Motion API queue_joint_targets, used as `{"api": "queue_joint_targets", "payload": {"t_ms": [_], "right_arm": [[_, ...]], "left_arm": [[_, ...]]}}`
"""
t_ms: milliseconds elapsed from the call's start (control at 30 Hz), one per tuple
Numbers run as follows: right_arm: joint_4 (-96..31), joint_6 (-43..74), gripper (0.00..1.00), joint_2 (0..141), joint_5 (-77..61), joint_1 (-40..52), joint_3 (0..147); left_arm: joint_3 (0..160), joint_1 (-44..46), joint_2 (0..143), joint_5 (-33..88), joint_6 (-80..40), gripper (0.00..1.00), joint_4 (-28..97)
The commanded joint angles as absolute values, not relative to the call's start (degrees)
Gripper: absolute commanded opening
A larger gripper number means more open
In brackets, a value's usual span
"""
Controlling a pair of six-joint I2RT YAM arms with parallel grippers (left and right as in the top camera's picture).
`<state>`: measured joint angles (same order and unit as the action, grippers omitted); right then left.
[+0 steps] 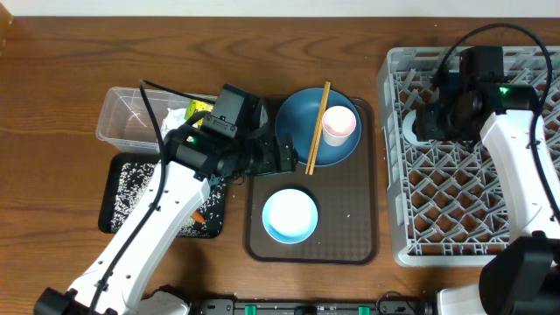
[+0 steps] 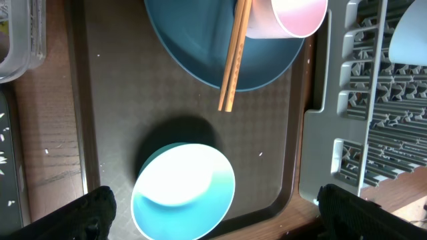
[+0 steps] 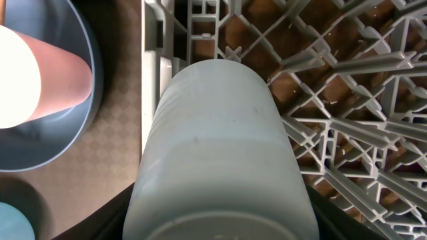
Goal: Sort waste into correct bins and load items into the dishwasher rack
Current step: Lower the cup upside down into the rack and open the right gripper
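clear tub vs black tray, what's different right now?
The clear tub is see-through and deeper; the black tray is opaque and shallow. The tub holds a crumpled white napkin and a yellow-green packet; the tray holds scattered rice grains. Both are rectangular and sit left of the brown tray.

1. the light-blue cup point(image 3: 220, 133) filled the middle of the view, gripped by the right gripper point(image 3: 220, 217), a dark finger point(image 3: 107, 223) against each side.
2. it hung over the left edge of the grey dishwasher rack point(image 3: 347, 100), whose lattice spread across the right and top.
3. left of the rack, the pale-pink cup point(image 3: 40, 73) sat on the dark-blue plate point(image 3: 67, 137), which lay on the brown tray point(image 3: 113, 173).
4. a sliver of the light-blue bowl point(image 3: 10, 223) showed in the lower left corner.
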<state>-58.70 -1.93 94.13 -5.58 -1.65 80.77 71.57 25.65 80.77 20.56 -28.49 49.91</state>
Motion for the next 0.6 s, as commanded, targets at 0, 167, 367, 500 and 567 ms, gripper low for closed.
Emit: {"api": "queue_joint_targets", "payload": {"t_ms": [0, 167, 367, 500, 567], "right_arm": [[-59.22, -2.44, 0.01, 94.67, -5.82, -2.24, 80.12], [-59.79, -2.44, 0.01, 94.7, -5.82, -2.24, 79.92], [-59.77, -2.22, 0.01, 94.85, -5.78, -2.24, 79.72], [-59.66, -2.15, 0.01, 94.85, -3.86, -2.22, 79.31], [-59.46, -2.17, 0.01, 94.85, -3.42, -2.24, 78.7]], "left_arm": [[71.24, 25.41, 80.47, 19.81, -28.32, 0.99, 50.02], [71.24, 25.41, 80.47, 19.81, -28.32, 0.99, 50.02], [71.24, 25.41, 80.47, 19.81, -28.32, 0.99, 50.02], [71.24, 25.41, 80.47, 19.81, -28.32, 0.99, 50.02], [71.24, 25.41, 80.47, 19.81, -28.32, 0.99, 50.02]]}}
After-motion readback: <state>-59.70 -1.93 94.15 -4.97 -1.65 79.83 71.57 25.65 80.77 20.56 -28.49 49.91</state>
